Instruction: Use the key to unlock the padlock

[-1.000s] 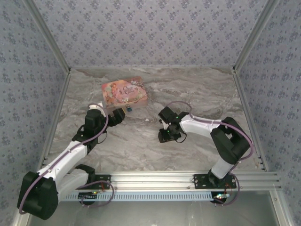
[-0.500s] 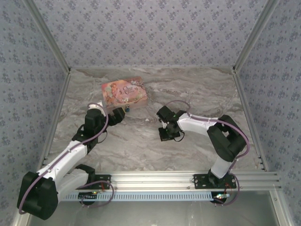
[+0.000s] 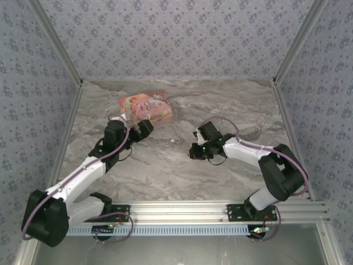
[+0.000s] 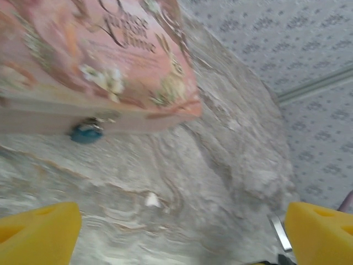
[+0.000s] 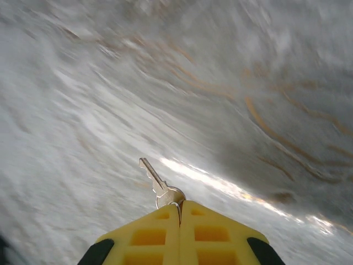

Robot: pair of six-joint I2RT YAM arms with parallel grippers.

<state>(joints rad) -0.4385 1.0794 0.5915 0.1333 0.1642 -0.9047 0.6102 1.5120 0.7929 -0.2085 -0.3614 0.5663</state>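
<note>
while the right claw (image 5: 179,208) pinches a small silver metal key (image 5: 156,184), blade slanting outward at an angle to the fingers, the left claw (image 4: 179,229) gapes facing the tiny blue-bodied padlock (image 4: 86,132).

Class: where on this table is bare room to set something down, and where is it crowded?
Free: marble right of the pink tin toward the right wall; the near strip along the rail. Crowded: the tin's near edge, with padlock and left gripper.

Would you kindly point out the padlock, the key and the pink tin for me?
padlock (image 4: 86,132): left wrist view, on its blue body.
key (image 5: 154,177): right wrist view, on its blade.
pink tin (image 3: 146,107): top external view, on its illustrated lid.
</note>
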